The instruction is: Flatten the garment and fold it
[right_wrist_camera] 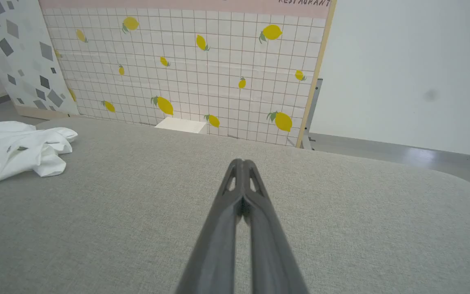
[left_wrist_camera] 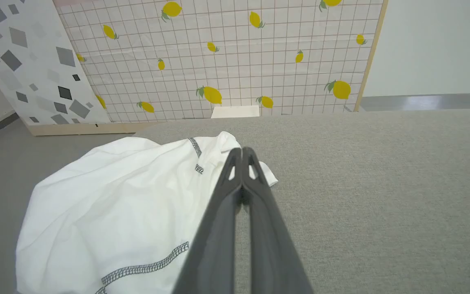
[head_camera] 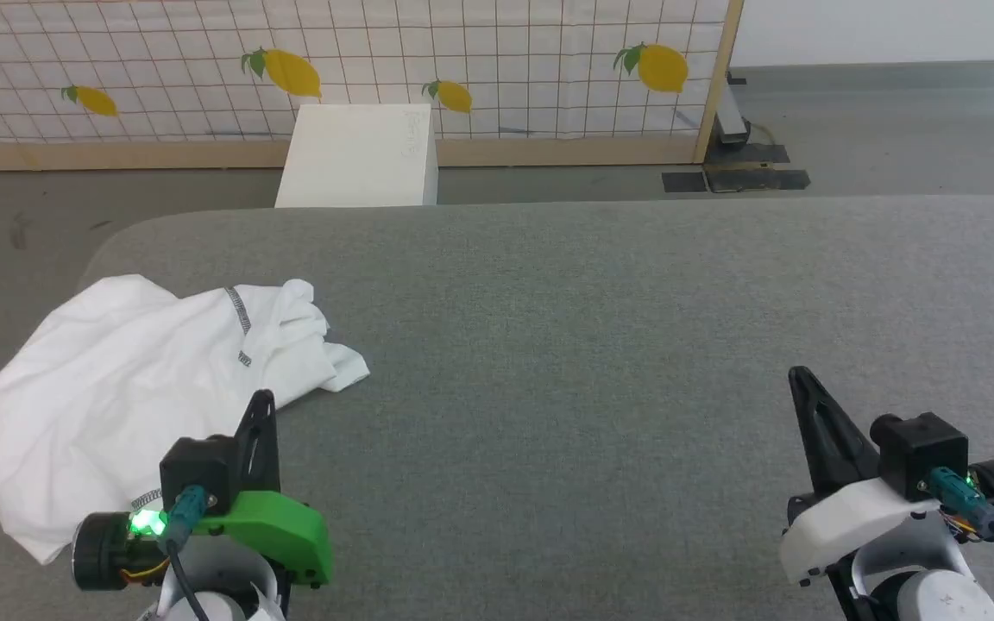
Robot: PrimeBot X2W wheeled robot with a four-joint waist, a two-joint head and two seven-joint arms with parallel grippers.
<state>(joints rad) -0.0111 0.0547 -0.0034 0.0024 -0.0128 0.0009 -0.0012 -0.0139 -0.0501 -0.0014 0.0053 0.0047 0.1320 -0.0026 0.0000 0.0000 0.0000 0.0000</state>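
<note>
crumpled garment (head_camera: pixel 117 371) on grey surface (head_camera: pixel 592 345)

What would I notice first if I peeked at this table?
A crumpled white T-shirt lies bunched at the left end of the grey padded table. The left gripper, shut, is right beside it, and the right gripper, also shut, is far off on the right. Behind the table stands a lemon-patterned screen.
</note>
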